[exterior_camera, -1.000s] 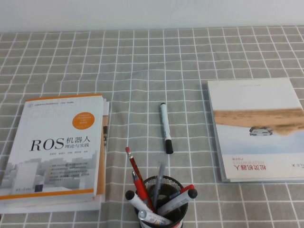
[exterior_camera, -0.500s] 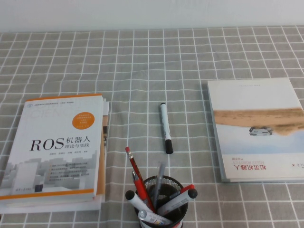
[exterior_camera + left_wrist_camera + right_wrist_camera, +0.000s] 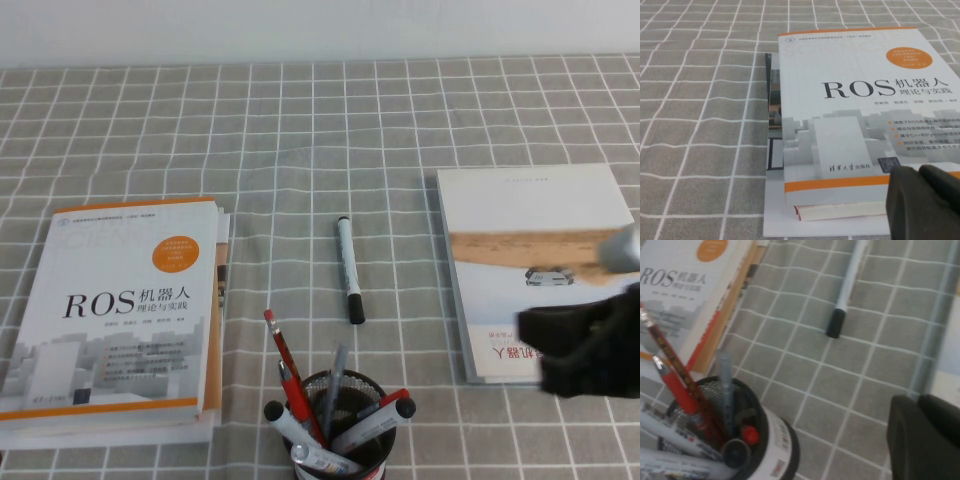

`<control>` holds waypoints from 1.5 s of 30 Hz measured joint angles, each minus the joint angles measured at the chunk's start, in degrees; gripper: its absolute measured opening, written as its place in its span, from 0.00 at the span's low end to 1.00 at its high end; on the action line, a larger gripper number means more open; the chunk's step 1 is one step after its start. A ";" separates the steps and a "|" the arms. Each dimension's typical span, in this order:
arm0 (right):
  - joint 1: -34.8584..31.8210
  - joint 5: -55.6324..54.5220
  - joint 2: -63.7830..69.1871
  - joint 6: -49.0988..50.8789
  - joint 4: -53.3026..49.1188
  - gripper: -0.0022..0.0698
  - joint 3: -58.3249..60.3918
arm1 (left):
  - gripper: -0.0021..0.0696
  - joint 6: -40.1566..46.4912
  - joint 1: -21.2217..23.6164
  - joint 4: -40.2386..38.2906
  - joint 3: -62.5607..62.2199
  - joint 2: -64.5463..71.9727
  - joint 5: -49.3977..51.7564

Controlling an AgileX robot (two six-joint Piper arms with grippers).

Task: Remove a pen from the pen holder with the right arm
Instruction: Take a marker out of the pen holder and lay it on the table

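Right gripper (image 3: 560, 345) over pale book (image 3: 530, 210), jaws together, pen holder (image 3: 345, 425) well left, left gripper (image 3: 925, 200) seemingly closed above ROS book (image 3: 855, 125)

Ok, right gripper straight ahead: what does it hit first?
Right gripper, shut over the white book, would likely meet bare tablecloth between marker and that book; the pen holder sits aside. Depth unclear. Left gripper parked by the ROS book.

My right claw (image 3: 545, 345) pinched closed, hanging low at the right edge, my left claw (image 3: 917, 172) fingers together too, held low on my left
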 joint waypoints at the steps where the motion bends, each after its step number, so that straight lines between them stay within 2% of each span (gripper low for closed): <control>1: 2.73 -2.56 1.30 0.00 0.17 0.01 0.00 | 0.02 0.00 0.00 0.00 0.00 0.00 0.00; 6: 12.99 -14.60 5.39 -0.13 -0.49 0.02 0.00 | 0.02 0.00 0.00 0.00 0.00 0.00 0.00; 9: 17.52 -22.74 5.83 -0.25 -3.45 0.06 1.03 | 0.02 0.00 0.00 0.00 0.00 0.00 0.00; 16: 25.07 -45.66 5.83 5.41 -12.49 0.30 10.53 | 0.02 0.00 0.00 0.00 0.00 0.00 0.00; 20: 26.78 -51.09 5.83 10.00 -17.44 0.44 14.99 | 0.02 0.00 0.00 0.00 0.00 0.00 0.00; 23: 26.91 -54.12 5.83 12.09 -21.42 0.51 17.77 | 0.02 0.00 0.00 0.00 0.00 0.00 0.00; 31: 27.00 -67.51 9.05 14.32 -25.29 0.54 24.94 | 0.02 0.00 0.00 0.00 0.00 0.00 0.00; 39: 27.00 -83.74 21.55 17.57 -30.06 0.54 26.40 | 0.02 0.00 0.00 0.00 0.00 0.00 0.00; 45: 27.00 -84.98 28.60 20.64 -31.74 0.54 26.30 | 0.02 0.00 0.00 0.00 0.00 0.00 0.00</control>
